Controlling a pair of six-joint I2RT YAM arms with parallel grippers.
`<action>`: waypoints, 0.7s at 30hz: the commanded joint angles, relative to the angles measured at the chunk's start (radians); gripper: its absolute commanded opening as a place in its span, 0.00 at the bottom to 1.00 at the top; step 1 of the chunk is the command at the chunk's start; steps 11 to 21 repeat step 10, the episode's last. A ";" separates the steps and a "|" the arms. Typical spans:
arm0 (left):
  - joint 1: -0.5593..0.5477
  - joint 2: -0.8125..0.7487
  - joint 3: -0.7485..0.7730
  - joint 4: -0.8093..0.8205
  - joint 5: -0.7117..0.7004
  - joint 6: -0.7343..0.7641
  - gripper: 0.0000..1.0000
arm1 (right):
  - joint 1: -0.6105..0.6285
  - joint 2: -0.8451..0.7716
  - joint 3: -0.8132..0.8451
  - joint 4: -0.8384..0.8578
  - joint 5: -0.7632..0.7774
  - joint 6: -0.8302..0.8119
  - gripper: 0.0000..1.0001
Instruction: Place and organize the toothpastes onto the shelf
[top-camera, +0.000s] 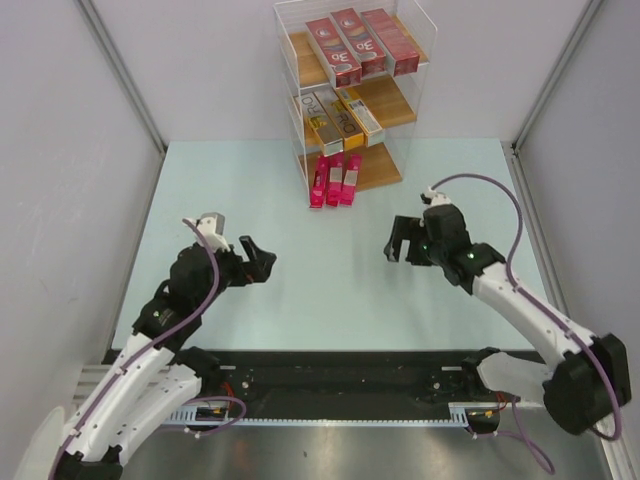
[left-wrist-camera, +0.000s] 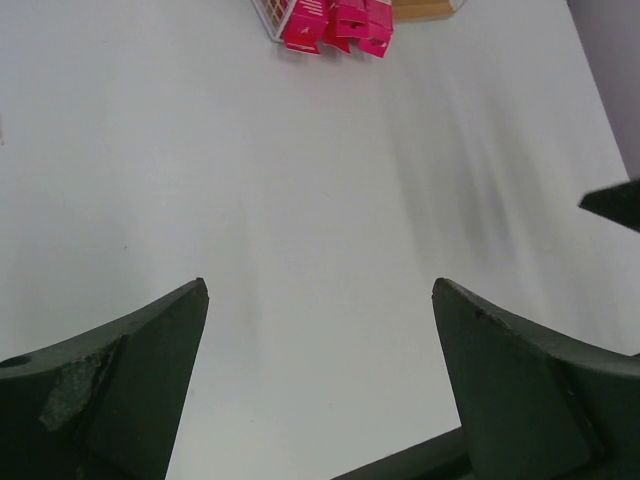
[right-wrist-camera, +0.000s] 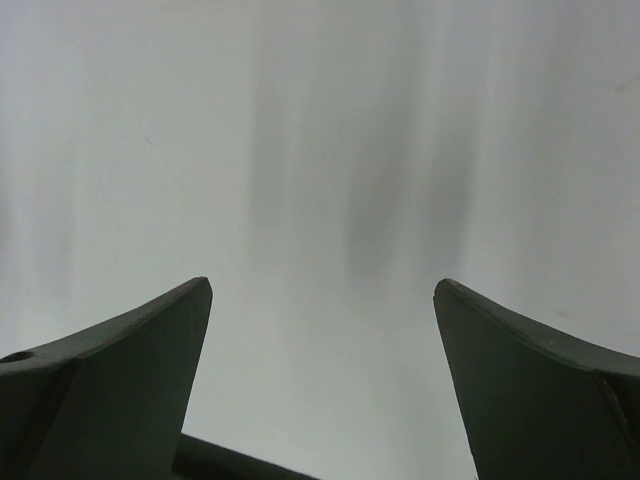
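The shelf (top-camera: 392, 100) stands at the far middle of the table, a stepped rack with wooden boards and clear walls. Three dark red toothpastes (top-camera: 360, 44) lie on its top board. Three orange and silver ones (top-camera: 338, 118) lie on the middle board. Three pink ones (top-camera: 335, 180) rest on the bottom board, their ends past its front edge; they also show in the left wrist view (left-wrist-camera: 335, 22). My left gripper (top-camera: 258, 260) (left-wrist-camera: 320, 290) hovers open and empty over the table's left. My right gripper (top-camera: 400, 243) (right-wrist-camera: 322, 288) is open and empty on the right.
The pale blue-green table (top-camera: 300, 300) is walled by grey panels on the left, right and back. A dark rail (top-camera: 330, 385) with the arm bases runs along the near edge. The right gripper's fingertip (left-wrist-camera: 612, 205) shows at the right edge of the left wrist view.
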 joint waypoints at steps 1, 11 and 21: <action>-0.004 -0.033 0.042 -0.043 -0.084 0.041 1.00 | -0.005 -0.168 -0.089 -0.055 0.106 -0.013 1.00; -0.004 -0.050 0.046 -0.034 -0.172 0.078 1.00 | -0.037 -0.349 -0.162 0.000 0.254 -0.021 1.00; -0.004 -0.050 0.046 -0.034 -0.172 0.078 1.00 | -0.037 -0.349 -0.162 0.000 0.254 -0.021 1.00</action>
